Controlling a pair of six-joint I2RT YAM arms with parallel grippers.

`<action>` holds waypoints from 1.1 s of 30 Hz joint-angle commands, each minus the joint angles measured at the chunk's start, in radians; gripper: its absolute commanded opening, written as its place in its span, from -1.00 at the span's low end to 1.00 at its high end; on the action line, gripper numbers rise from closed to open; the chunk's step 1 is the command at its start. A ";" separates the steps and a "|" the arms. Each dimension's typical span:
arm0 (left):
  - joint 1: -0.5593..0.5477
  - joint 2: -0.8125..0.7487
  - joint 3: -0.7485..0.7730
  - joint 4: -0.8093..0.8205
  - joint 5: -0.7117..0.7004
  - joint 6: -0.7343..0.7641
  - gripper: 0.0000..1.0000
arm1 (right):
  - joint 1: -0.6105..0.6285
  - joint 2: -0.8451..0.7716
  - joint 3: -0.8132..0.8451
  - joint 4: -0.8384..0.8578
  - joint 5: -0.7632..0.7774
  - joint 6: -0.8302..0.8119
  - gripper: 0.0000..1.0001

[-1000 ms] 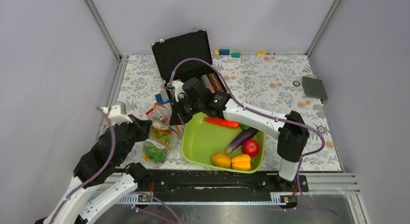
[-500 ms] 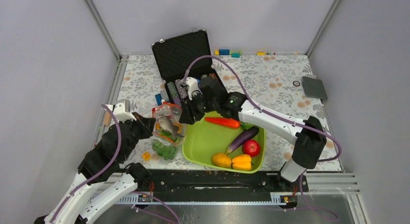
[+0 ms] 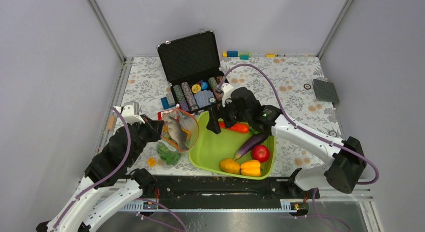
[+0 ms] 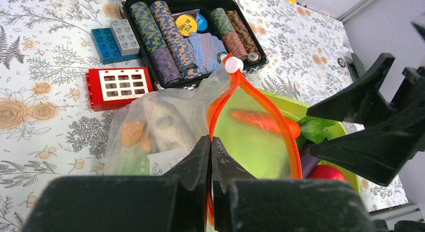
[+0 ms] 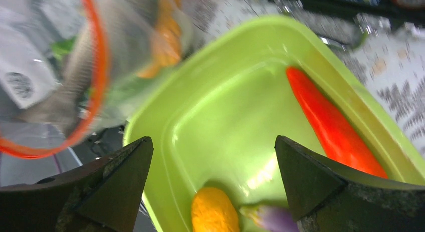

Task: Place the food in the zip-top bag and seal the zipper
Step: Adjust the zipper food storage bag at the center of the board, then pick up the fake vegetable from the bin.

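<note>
Left of centre in the overhead view, a clear zip-top bag [image 3: 184, 126] is held open just beside a lime-green tray [image 3: 200, 154], with a silver fish [image 3: 175, 132] inside it. The left pincer [image 4: 210, 142] is pinched shut on the orange-red zipper [image 4: 218, 104] — probably the only firm handhold on such floppy, slippery film. The right pincer [image 5: 213, 147] gapes wide and empty over the tray's upper left corner. The carrot [image 3: 239, 127] looks light and smooth — best gripped mid-length.
</note>
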 commanded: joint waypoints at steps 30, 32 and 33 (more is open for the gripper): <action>0.002 0.016 -0.044 0.120 0.079 0.020 -1.00 | 0.188 0.276 -0.088 -0.361 0.112 0.168 0.76; 0.002 0.017 -0.047 0.123 0.081 0.018 -1.00 | 0.188 0.294 -0.080 -0.355 0.127 0.168 0.66; 0.001 0.018 -0.047 0.123 0.084 0.019 -1.00 | 0.188 0.302 -0.077 -0.353 0.127 0.168 0.58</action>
